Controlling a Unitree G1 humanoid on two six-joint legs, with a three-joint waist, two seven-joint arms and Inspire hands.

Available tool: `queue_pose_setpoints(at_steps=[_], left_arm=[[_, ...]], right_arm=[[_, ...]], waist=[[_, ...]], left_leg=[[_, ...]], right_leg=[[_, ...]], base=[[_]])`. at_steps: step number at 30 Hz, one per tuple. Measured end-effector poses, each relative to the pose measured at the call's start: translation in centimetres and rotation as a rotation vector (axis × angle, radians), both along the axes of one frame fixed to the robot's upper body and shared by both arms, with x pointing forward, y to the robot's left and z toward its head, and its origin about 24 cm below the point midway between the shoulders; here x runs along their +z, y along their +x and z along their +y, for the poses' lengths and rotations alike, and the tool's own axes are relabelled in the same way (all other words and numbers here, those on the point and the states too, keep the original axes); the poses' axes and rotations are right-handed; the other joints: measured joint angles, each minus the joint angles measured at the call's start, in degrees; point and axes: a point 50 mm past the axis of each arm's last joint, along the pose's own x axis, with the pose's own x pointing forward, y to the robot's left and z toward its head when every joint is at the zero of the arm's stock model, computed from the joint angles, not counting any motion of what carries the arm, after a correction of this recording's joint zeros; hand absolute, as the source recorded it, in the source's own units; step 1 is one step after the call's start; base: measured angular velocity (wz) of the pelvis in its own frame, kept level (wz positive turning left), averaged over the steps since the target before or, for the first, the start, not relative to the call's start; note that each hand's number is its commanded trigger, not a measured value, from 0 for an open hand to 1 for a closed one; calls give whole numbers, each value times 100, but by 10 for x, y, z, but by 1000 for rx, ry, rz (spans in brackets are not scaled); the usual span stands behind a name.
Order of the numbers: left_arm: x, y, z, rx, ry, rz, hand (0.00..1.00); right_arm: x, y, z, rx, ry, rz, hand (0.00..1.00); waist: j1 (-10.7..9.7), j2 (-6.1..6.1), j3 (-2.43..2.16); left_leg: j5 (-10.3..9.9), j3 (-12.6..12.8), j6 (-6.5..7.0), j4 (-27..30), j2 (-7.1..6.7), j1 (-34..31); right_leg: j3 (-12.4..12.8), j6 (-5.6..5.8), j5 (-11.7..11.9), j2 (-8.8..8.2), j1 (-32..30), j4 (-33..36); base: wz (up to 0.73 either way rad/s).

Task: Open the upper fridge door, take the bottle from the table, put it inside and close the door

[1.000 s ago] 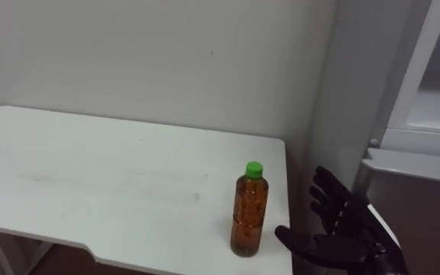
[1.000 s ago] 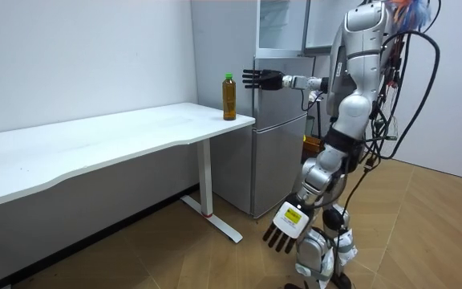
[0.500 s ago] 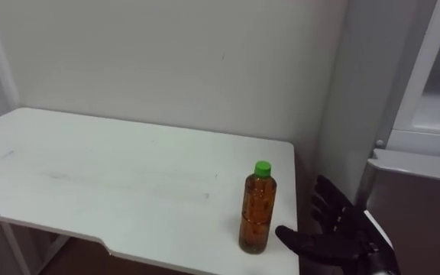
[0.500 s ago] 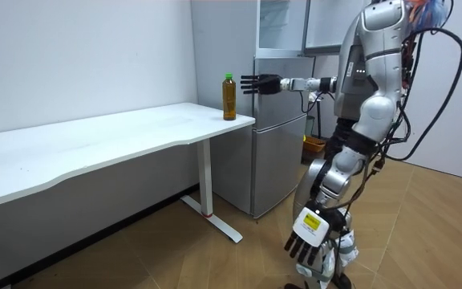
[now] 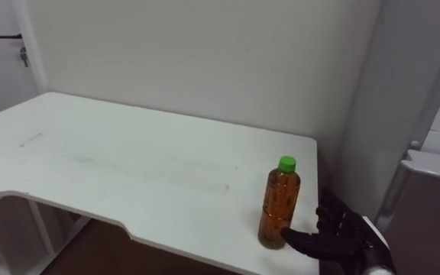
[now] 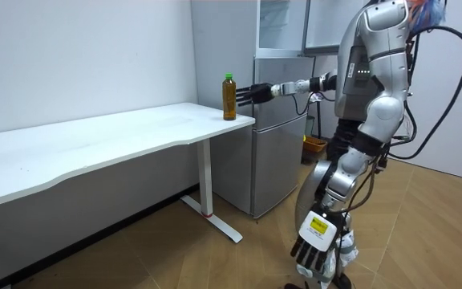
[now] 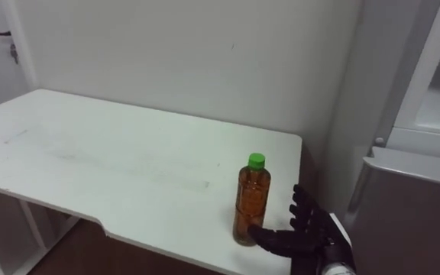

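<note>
A clear bottle (image 5: 279, 202) of amber drink with a green cap stands upright near the right front corner of the white table (image 5: 128, 168). My right hand (image 5: 341, 238) is open just to the bottle's right, at the height of its lower half, fingers spread and straight. Its thumb tip lies against or just short of the bottle's base. In the room view the right arm reaches out level to the bottle (image 6: 228, 96), and my left hand (image 6: 315, 241) hangs open low beside my leg.
The grey fridge (image 6: 283, 120) stands right beside the table's end, its upper part (image 6: 283, 24) above. In the eye views its side and lower door (image 7: 411, 198) fill the right. A wall runs behind the table. I stand on wooden floor before the fridge.
My right hand has moved left, from a little way off the bottle to right beside its base. The eye views have shifted. My left hand has swung a little.
</note>
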Motion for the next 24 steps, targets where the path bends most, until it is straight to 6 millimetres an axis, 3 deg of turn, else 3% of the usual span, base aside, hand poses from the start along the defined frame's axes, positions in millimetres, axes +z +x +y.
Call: queue_pose_setpoints(at_steps=[19,24], left_arm=[[-1,0,-1,13,-6,11,0],[0,0,-2,12,-6,8,0]], right_arm=[[-6,2,-5,-58,-1,43,0],[-4,6,-6,-57,-40,45,0]], waist=[[42,42,28],[133,45,15]], left_leg=[[9,-228,-3,62,-60,-146],[34,-225,-7,77,-50,-250]], right_leg=[[-130,6,-4,-7,-48,0],[-127,3,-3,-17,-217,85]], base=[[5],[0]])
